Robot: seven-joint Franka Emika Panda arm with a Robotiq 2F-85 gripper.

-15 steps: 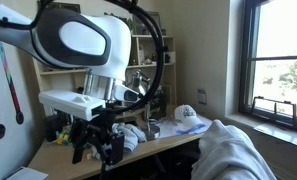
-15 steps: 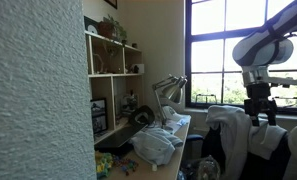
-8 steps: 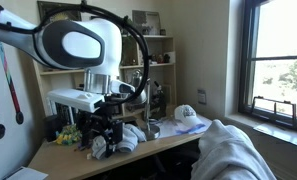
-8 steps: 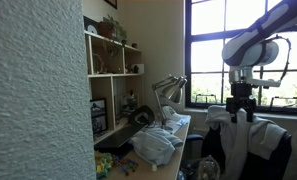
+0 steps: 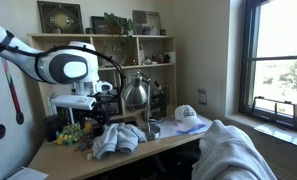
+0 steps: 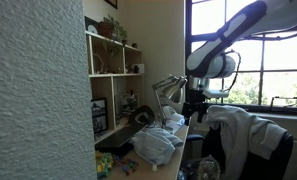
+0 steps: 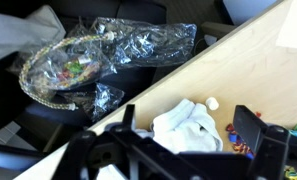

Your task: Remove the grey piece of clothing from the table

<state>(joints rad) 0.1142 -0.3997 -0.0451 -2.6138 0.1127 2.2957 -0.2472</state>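
The grey piece of clothing [image 5: 116,138] lies crumpled on the wooden desk [image 5: 163,143]. It also shows in an exterior view [image 6: 153,146]. In the wrist view the clothing [image 7: 188,125] looks pale and bunched near the desk's edge. My gripper [image 7: 188,122] is open, with a dark finger on each side of the clothing, and hangs well above it. In both exterior views the gripper [image 5: 92,119] [image 6: 194,108] hangs high up near the desk's front edge.
A silver desk lamp [image 5: 138,92] stands right behind the clothing. A white cap [image 5: 186,115] lies further along the desk. Small colourful items [image 7: 238,125] lie beside the clothing. A chair draped in white cloth [image 5: 228,150] stands in front. A plastic-wrapped basket [image 7: 73,62] sits below the desk edge.
The arm has swung from in front of the chair toward the desk. The gripper has come nearer to the grey clothing.
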